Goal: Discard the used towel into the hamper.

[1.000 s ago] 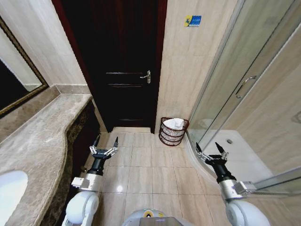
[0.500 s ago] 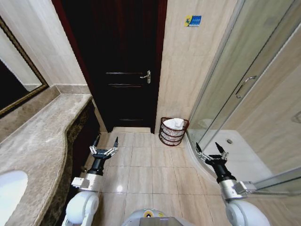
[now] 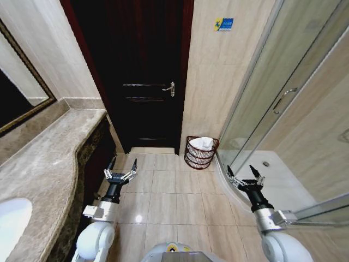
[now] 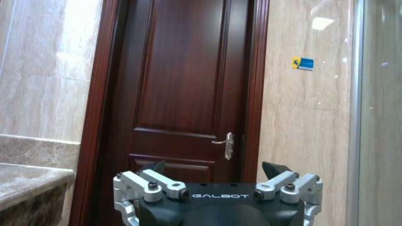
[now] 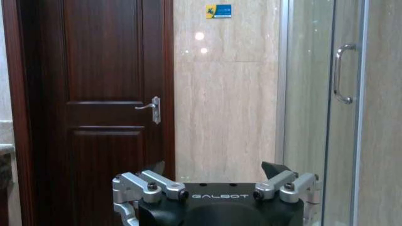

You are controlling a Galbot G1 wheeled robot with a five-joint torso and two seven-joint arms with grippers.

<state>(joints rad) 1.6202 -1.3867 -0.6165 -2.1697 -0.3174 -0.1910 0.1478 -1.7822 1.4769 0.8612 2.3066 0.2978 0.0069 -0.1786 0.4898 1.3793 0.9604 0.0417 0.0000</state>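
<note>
The hamper stands on the tiled floor in the corner just to the right of the dark wooden door, against the beige tiled wall and close to the curved edge of the glass shower enclosure. It is a small round basket of dark reddish-brown colour, made of an open wire-like weave, and it becomes narrower toward its base. Inside it lies a white towel, which fills the upper part and reaches about the rim. The left gripper hangs above the floor in front of the door and a little to its left, near the dark front of the marble surface; its fingers are spread wide apart and they hold nothing. The right gripper hangs well to the right of the door, in front of the hamper and beside the raised sill of the shower; its fingers are also spread wide and empty. Both grippers are well apart from the hamper. In the left wrist view the left gripper points toward the door and its silver handle; in the right wrist view the right gripper points toward the wall strip between the door and the shower glass.
</note>
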